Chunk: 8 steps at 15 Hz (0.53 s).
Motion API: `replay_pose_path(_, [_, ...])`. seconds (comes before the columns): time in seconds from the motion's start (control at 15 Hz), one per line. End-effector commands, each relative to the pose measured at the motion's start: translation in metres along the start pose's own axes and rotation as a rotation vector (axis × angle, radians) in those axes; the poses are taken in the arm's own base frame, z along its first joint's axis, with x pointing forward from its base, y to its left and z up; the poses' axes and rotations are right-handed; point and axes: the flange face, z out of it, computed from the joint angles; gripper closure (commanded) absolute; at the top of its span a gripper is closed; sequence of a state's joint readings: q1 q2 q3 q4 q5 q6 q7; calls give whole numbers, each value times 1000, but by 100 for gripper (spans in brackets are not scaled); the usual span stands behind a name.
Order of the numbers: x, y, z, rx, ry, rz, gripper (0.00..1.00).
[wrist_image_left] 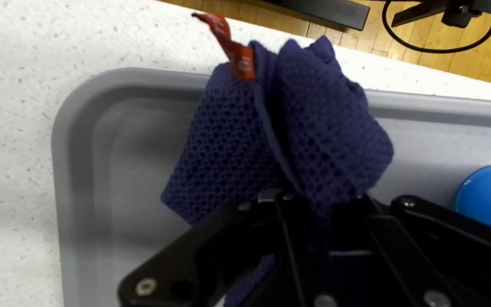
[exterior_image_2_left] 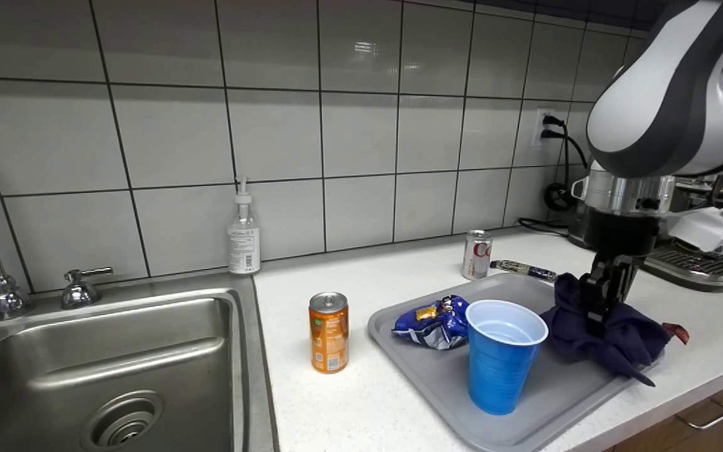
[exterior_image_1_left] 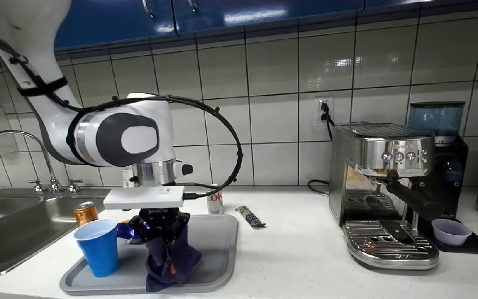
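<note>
One purple cloth [wrist_image_left: 313,132] I hold pinched in the pincer [wrist_image_left: 319,198] bunches directly beneath it, over the tray [wrist_image_left: 141,149].

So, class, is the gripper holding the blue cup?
No, the gripper is closed on the dark purple cloth, while the blue cup stands apart from it on the gray tray.

Pale tiles [exterior_image_1_left: 272,120] with dark grout cover the wall [exterior_image_2_left: 173,135], which holds a power outlet [exterior_image_1_left: 319,112]. Light glints on the tiles and on glossy blue cabinets [exterior_image_1_left: 305,8] above. A steel sink [exterior_image_2_left: 135,333] with a curved faucet [exterior_image_2_left: 5,298] is set into the white, speckled table [exterior_image_1_left: 288,249]; below it are a wooden drawer [exterior_image_2_left: 669,433] and a plank floor [wrist_image_left: 484,64].
</note>
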State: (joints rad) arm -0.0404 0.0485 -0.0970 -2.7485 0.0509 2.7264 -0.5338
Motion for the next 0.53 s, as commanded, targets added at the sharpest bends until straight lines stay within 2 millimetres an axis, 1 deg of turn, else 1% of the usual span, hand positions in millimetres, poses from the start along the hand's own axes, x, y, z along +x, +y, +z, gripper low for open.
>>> replay_pose_path(0.0, [10,2,5,-15,15,17,96])
replay_pose_path(0.47, [15,4,14,-38,31,23,96])
